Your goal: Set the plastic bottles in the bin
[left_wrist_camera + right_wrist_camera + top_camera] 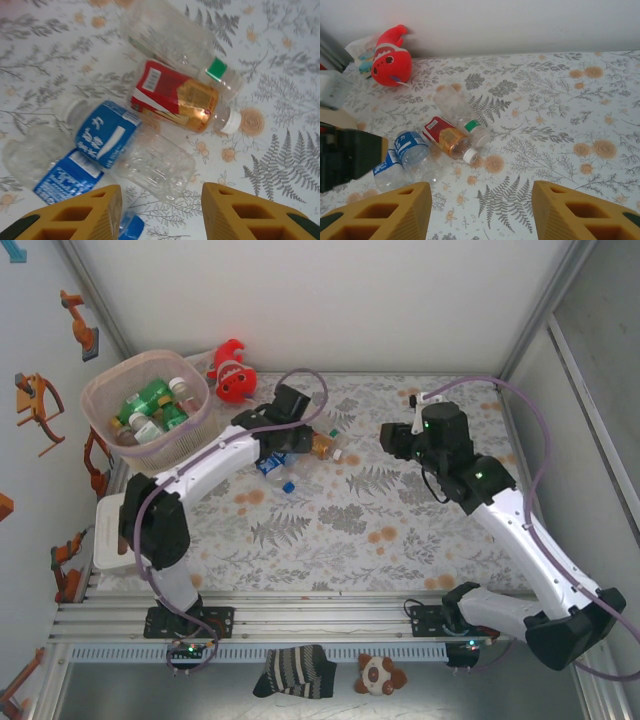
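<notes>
We've got the left gripper (pixel 161 195) with its jaws apart and nothing between them, hanging well above a blue-labelled bottle (pixel 105 132). A red-labelled bottle (pixel 172 97) and a green-capped clear bottle (pixel 172 37) lie right beside it on the table (pixel 400 510). Our right gripper (pixel 481 192) is spread wide too, empty, well off from that pile. The bin (pixel 100 378) sits in the far left corner with bottles (pixel 150 412) inside, next to a red fish plush (pixel 232 375).

Loose: two clear crushed plastic bottles with blue labels (pixel 102 135), one red-labelled bottle (pixel 172 97), one green-capped bottle (pixel 170 35). One pale-pink perforated plastic bin (pixel 92 400); one red-orange fish plush (pixel 232 375).
</notes>
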